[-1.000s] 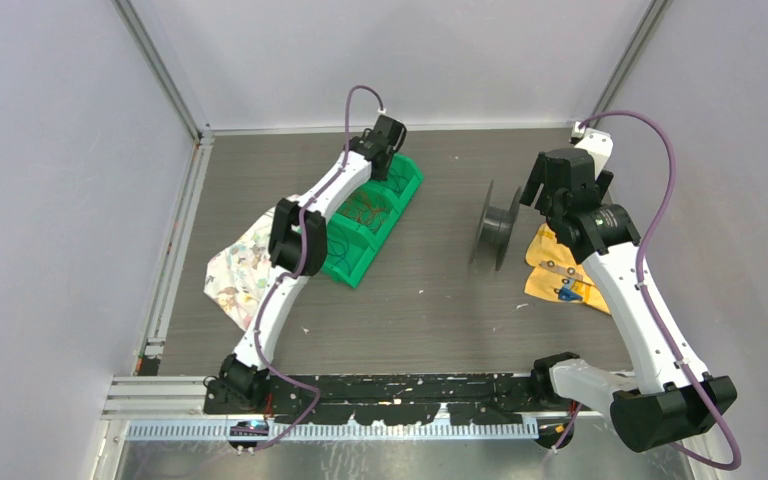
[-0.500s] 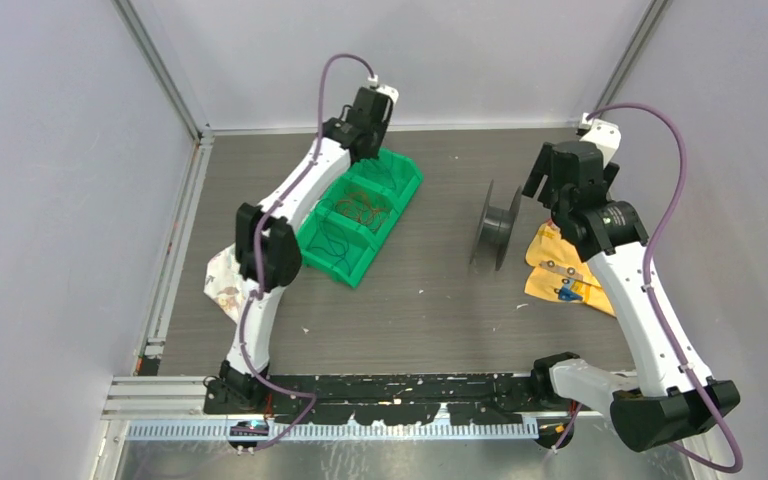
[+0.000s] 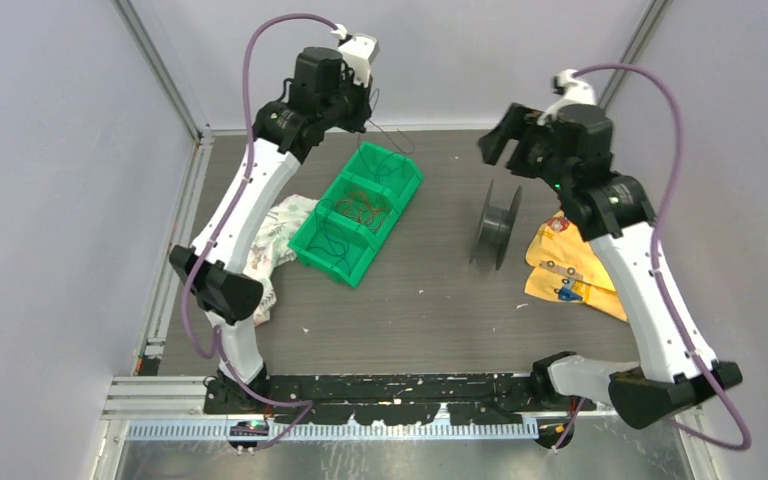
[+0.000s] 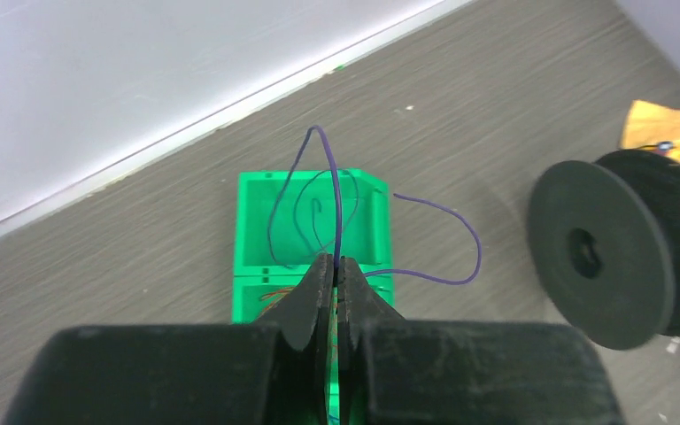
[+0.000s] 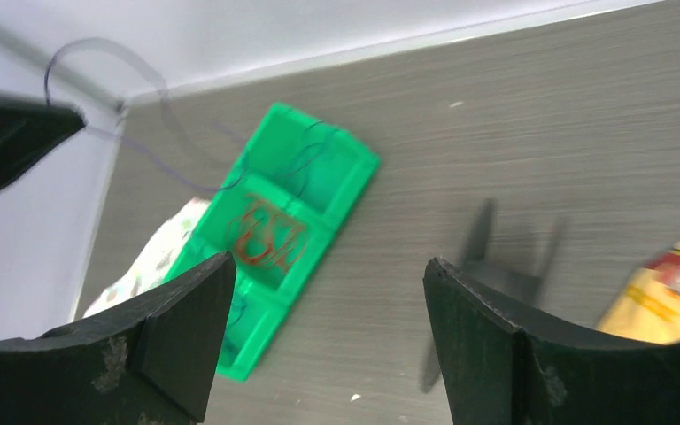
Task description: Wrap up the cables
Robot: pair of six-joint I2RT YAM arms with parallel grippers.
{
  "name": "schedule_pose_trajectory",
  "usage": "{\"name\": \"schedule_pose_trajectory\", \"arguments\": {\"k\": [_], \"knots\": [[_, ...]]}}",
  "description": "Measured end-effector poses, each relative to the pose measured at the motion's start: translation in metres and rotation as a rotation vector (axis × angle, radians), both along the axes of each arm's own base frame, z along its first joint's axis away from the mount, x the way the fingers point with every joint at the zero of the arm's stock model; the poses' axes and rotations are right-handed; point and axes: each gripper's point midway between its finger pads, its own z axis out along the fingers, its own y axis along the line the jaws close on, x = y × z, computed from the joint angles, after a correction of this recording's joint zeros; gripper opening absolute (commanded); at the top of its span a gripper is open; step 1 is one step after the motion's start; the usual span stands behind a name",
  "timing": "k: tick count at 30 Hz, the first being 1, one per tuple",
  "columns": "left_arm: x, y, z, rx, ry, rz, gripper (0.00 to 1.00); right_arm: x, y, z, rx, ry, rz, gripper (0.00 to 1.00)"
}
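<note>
My left gripper [image 3: 364, 100] is raised above the far end of the green bin [image 3: 397, 192] and is shut on one thin dark purple cable [image 3: 387, 136]. In the left wrist view the cable [image 4: 337, 199] rises from the closed fingertips of the gripper [image 4: 337, 260], loops, and trails over the bin [image 4: 250, 232]. More cables lie in the bin: a brownish-gold coil [image 3: 362, 209] and dark ones [image 3: 329, 243]. My right gripper [image 3: 505, 150] is open and empty, high above the black spool [image 3: 497, 225]. It shows wide open in the right wrist view [image 5: 328, 279].
The black two-flanged spool [image 4: 618, 250] stands on edge right of the bin. Yellow packets [image 3: 570, 268] lie right of the spool. A patterned cloth [image 3: 278, 232] lies left of the bin. Walls close in on the far, left and right sides.
My left gripper has risen from the bin's far compartment, pulling one thin cable up with it. My right gripper has lifted and swung left, above the spool.
</note>
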Motion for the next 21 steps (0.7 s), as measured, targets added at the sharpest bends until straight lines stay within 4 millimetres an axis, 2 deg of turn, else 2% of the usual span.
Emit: {"name": "schedule_pose_trajectory", "arguments": {"k": [5,8,11,14,18,21], "knots": [[-0.023,-0.004,0.029,-0.098,-0.013,-0.071,0.01,0.012,0.076,-0.036,0.017,0.106,0.199,0.84],[-0.037,-0.004,0.04,-0.136,-0.013,-0.108,0.0,0.024,0.106,-0.061,0.06,0.192,0.254,0.84],[-0.047,-0.007,0.046,-0.162,-0.01,-0.14,0.01,0.036,0.12,-0.081,0.101,0.258,0.258,0.84],[-0.052,-0.011,0.045,-0.172,-0.003,-0.17,0.01,0.041,0.128,-0.09,0.14,0.289,0.25,0.84],[-0.055,-0.015,0.04,-0.173,0.017,-0.198,0.01,0.046,0.132,-0.08,0.181,0.273,0.242,0.84],[-0.056,-0.016,0.04,-0.173,0.018,-0.209,0.01,0.053,0.137,-0.066,0.21,0.238,0.245,0.83]]}}
